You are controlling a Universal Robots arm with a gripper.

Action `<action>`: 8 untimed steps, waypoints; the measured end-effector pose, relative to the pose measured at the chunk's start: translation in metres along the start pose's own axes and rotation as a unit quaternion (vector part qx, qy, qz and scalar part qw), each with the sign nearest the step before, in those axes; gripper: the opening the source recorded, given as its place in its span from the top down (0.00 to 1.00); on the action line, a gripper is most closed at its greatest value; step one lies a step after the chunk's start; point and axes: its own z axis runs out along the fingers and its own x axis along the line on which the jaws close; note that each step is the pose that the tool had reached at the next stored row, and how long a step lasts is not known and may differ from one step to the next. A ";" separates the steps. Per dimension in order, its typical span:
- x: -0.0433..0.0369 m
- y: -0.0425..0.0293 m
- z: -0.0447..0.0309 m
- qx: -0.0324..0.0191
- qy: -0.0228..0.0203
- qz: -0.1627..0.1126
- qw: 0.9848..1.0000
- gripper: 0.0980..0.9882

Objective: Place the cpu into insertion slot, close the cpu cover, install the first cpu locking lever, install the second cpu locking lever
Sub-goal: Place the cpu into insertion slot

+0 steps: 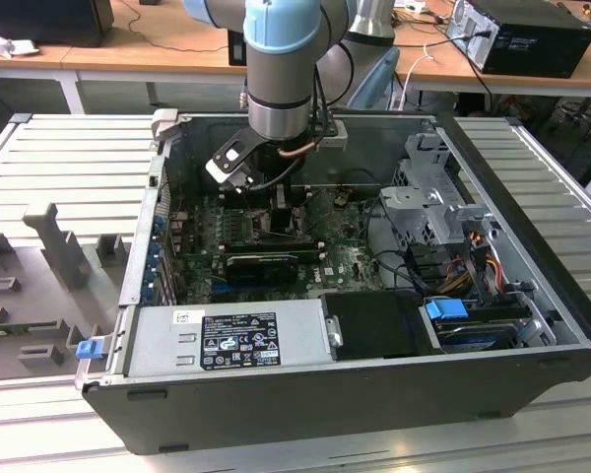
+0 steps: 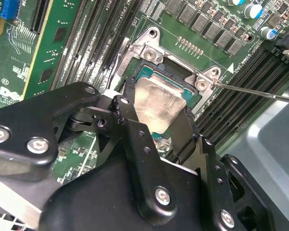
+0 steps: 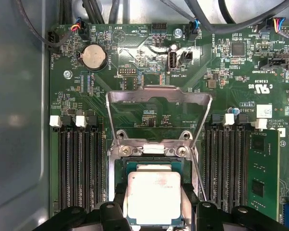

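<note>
Wooden desks lined the back of the room, and in front of them a ribbed grey bench carried the open case, which lay on its side. Your arm reached down into the case, over the green board.

In both wrist views your gripper hung low over the slot. Its black fingers were drawn in on two opposite edges of the cpu, so you had the chip pinched between them.

The cpu sat square over the slot, silver top up. It looked to be in or just above the slot's seat, but from these angles you could not tell whether it was fully down.

In the first wrist view the cover stood tipped up and open on the far side of the slot, hinged at the frame. A thin lever angled out beside the slot, well clear of the fingers.
</note>
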 end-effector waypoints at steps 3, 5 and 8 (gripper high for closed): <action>0.0001 0.0000 0.0001 0.000 0.000 0.000 1.000 0.52; 0.0001 0.0000 0.0001 0.000 0.000 0.000 1.000 0.50; 0.0001 0.0000 0.0001 0.000 0.000 0.000 1.000 0.43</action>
